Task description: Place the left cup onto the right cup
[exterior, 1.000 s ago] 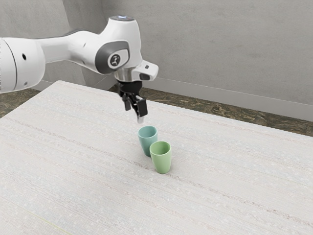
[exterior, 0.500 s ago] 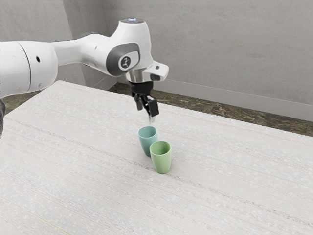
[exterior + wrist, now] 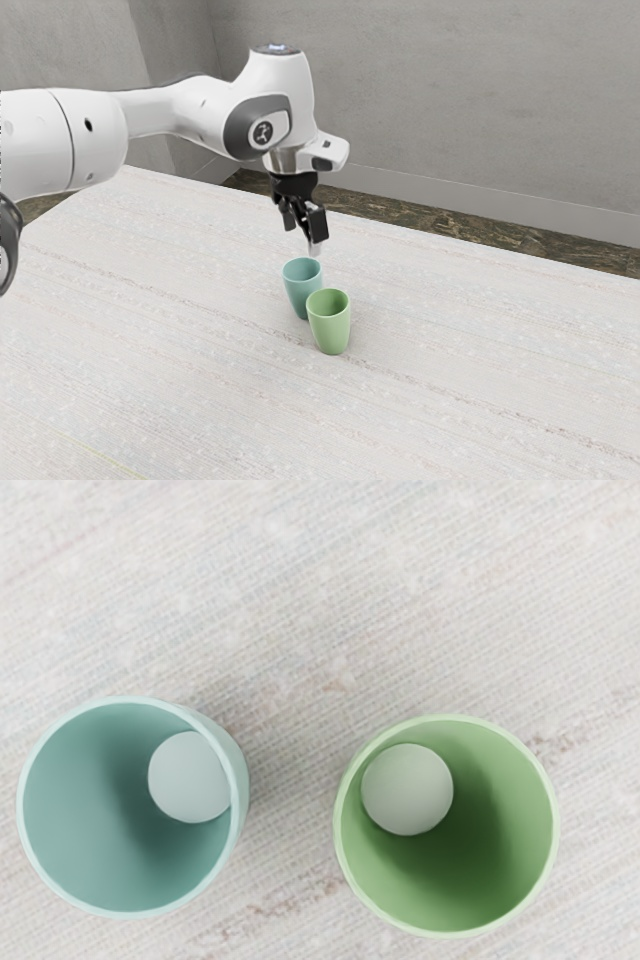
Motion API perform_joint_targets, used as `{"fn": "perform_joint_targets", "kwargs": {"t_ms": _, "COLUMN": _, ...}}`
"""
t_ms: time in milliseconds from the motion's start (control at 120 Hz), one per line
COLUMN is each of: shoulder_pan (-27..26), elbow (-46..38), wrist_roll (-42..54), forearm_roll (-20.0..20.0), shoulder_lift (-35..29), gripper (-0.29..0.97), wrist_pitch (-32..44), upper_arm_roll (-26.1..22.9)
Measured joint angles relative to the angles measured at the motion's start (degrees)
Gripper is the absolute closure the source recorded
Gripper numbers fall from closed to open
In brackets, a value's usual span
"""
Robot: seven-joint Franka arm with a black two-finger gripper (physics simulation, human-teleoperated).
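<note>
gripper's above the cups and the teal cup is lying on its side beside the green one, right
No: the teal cup stands upright, mouth up, beside the green cup, as the wrist view shows. The gripper is above the cups.

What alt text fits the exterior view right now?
A white robot arm reaches in from the exterior view's left, its black end effector hovering above a teal cup standing upright on a pale table. A green cup stands upright beside it, nearer the camera.
</note>
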Motion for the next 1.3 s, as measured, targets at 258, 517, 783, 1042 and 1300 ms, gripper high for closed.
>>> {"fn": "perform_joint_targets", "kwargs": {"t_ms": 258, "shoulder_pan": 0.08, "elbow": 0.02, "wrist_roll": 0.11, "forearm_roll": 0.05, "shoulder_lift": 1.33, "gripper": 0.00, "wrist_pitch": 0.51, "upper_arm_roll": 0.00}}
{"fn": "perform_joint_targets", "kwargs": {"t_ms": 517, "shoulder_pan": 0.09, "elbow": 0.02, "wrist_roll": 0.24, "forearm_roll": 0.09, "shoulder_lift": 2.10, "gripper": 0.00, "wrist_pitch": 0.87, "upper_arm_roll": 0.11}}
{"fn": "perform_joint_targets", "kwargs": {"t_ms": 783, "shoulder_pan": 0.08, "elbow": 0.02, "wrist_roll": 0.38, "forearm_roll": 0.09, "shoulder_lift": 2.45, "gripper": 0.08, "wrist_pitch": 0.98, "upper_arm_roll": 0.40}}
{"fn": "perform_joint_targets", "kwargs": {"t_ms": 1042, "shoulder_pan": 0.09, "elbow": -0.06, "wrist_roll": 0.54, "forearm_roll": 0.13, "shoulder_lift": 3.19, "gripper": 0.16, "wrist_pitch": 1.58, "upper_arm_roll": 0.87}}
{"fn": "perform_joint_targets", "kwargs": {"t_ms": 1300, "shoulder_pan": 0.12, "elbow": -0.05, "wrist_roll": 0.78, "forearm_roll": 0.14, "shoulder_lift": 4.29, "gripper": 0.19, "wrist_pitch": 2.63, "upper_arm_roll": 0.97}}
